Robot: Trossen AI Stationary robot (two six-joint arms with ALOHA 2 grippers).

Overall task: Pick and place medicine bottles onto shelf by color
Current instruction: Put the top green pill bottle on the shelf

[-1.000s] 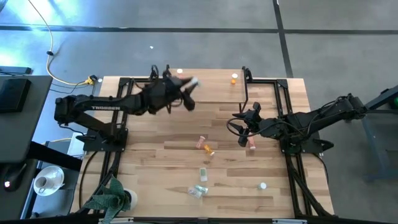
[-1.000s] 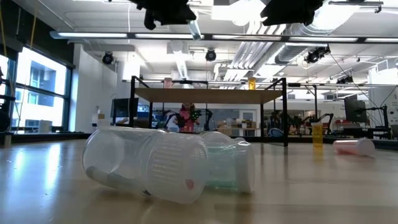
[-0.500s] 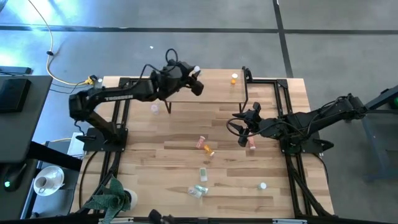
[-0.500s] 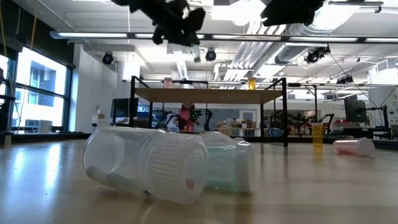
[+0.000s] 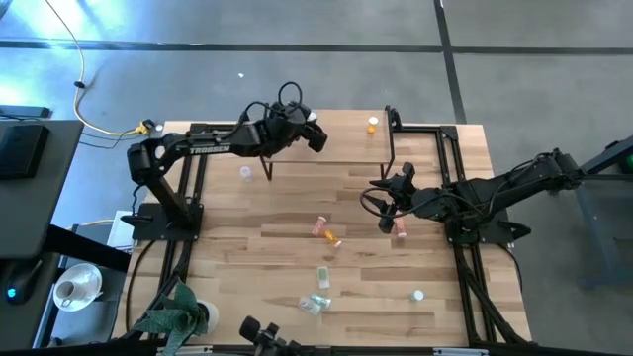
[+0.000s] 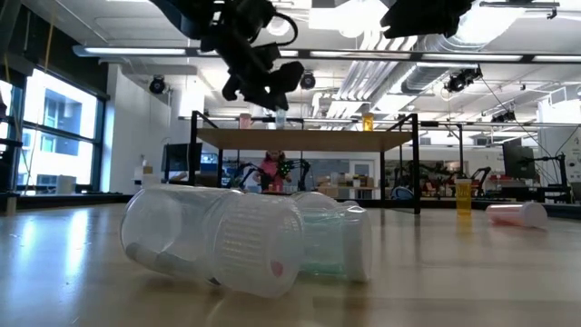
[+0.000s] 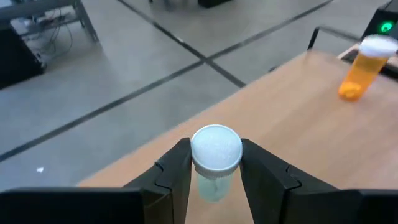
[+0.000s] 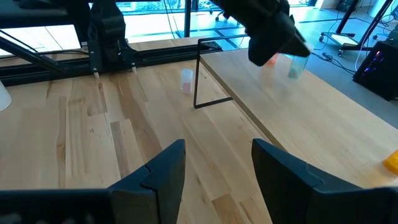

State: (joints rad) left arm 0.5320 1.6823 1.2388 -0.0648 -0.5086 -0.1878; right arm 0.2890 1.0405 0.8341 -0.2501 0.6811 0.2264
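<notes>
My left gripper (image 5: 316,135) is over the light-wood shelf (image 5: 346,140) at the table's far side, shut on a pale green medicine bottle with a white cap (image 7: 216,149). In the low view the bottle (image 6: 280,115) hangs right at the shelf top (image 6: 309,139); I cannot tell whether it touches. An orange bottle (image 5: 372,125) stands on the shelf. A pink bottle (image 8: 272,60) shows on the shelf behind my left gripper. My right gripper (image 5: 387,218) is open and empty over the table, next to a pink bottle (image 5: 400,230). My left gripper pinches the green bottle between its two fingers at its upper end, at the sides of the white cap (image 7: 195,154). The fingers come slanting down from the table's left. The bottle stands upright with its cap up and its body (image 7: 213,186) below the fingers.
Several bottles lie on the table: pink and orange ones (image 5: 324,233) in the middle, a green one (image 5: 323,277), a clear one (image 5: 314,305) and a white one (image 5: 418,295) nearer the front. A pink-white bottle (image 5: 245,173) stands by the shelf's black left leg (image 5: 268,170).
My left gripper has swung toward the table's far edge and gone down toward the shelf with the green bottle. It has stayed shut on the bottle, which is now just at the shelf top.
</notes>
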